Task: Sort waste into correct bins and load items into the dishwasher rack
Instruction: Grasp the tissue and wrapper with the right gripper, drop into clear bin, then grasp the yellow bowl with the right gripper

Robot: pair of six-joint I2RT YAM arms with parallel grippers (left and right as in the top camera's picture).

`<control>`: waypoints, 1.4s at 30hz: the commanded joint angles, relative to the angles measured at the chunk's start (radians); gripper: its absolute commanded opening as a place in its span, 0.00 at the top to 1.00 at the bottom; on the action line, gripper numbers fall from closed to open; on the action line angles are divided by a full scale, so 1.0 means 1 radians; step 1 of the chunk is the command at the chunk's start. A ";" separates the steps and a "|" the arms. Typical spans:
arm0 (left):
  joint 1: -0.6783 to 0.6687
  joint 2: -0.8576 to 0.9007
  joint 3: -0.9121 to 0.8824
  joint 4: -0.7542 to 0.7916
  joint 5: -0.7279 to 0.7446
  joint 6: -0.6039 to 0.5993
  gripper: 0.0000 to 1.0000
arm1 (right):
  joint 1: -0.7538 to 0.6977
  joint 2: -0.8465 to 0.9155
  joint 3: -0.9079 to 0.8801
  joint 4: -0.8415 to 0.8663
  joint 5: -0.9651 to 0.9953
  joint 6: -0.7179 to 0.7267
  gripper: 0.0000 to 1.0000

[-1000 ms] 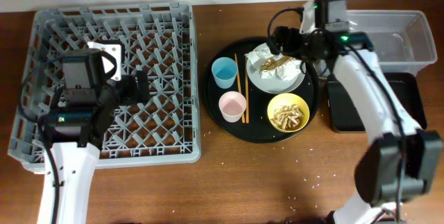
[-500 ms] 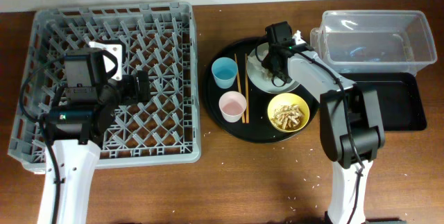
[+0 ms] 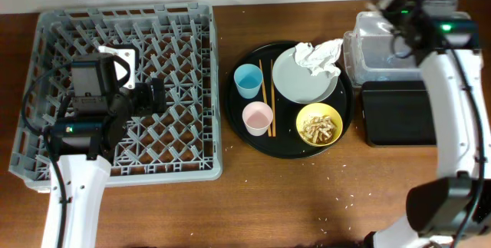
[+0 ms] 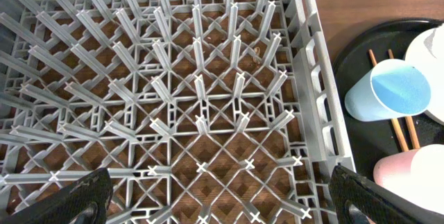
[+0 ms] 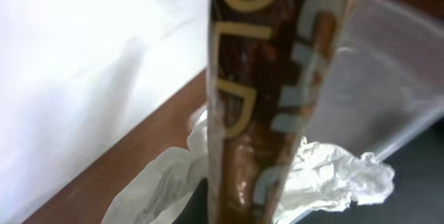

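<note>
A brown wrapper (image 5: 270, 78) with printed letters hangs close in front of the right wrist camera, and my right gripper (image 3: 400, 8) is shut on it above the clear tub (image 3: 357, 44). A crumpled white napkin (image 3: 318, 54) lies on the far right edge of the white plate (image 3: 299, 83). The yellow bowl (image 3: 319, 125) holds tan scraps. The blue cup (image 3: 247, 79), pink cup (image 3: 257, 116) and chopsticks (image 3: 266, 98) sit beside it. My left gripper (image 4: 222, 203) hovers open over the grey rack (image 3: 126, 10), its fingers empty.
The cups, plate, bowl and chopsticks all sit on a round black tray (image 3: 238, 125). A shallow black rectangular tray (image 3: 399, 114) lies just in front of the clear tub. Small crumbs dot the wooden table in front.
My right gripper shut on the wrapper at the plate and lifted it right and back, over the clear tub. The napkin shifted to the plate's far right edge. The left arm stayed put.
</note>
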 commanded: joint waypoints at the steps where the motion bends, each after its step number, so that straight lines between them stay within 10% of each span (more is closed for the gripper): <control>1: -0.005 0.005 0.019 0.001 0.004 0.005 0.01 | -0.082 0.166 -0.026 0.055 0.019 0.040 0.96; 2: -0.005 0.005 0.019 0.001 0.004 0.005 0.01 | -0.097 0.225 -0.026 0.087 0.016 0.039 0.92; 5: -0.005 0.005 0.019 0.001 0.004 0.005 0.01 | -0.099 0.297 -0.026 0.111 -0.008 0.027 0.06; 6: -0.005 0.005 0.019 0.001 0.004 0.005 0.01 | -0.099 0.292 -0.024 0.113 -0.058 -0.005 0.00; 14: -0.005 0.005 0.019 0.001 0.004 0.005 0.01 | 0.159 0.189 0.031 -0.013 -0.278 -0.505 0.03; 30: -0.005 0.005 0.019 0.001 0.004 0.005 0.01 | 0.294 0.564 0.024 -0.048 -0.058 -0.572 0.30; 31: -0.005 0.005 0.019 0.001 0.004 0.005 0.01 | 0.294 0.575 0.024 -0.047 -0.059 -0.571 0.34; 34: -0.005 0.005 0.019 0.001 0.004 0.005 0.01 | 0.294 0.585 0.024 -0.051 -0.059 -0.571 0.96; 42: -0.005 0.005 0.019 0.001 0.004 0.005 0.01 | 0.252 0.338 0.266 -0.268 -0.062 -0.400 0.96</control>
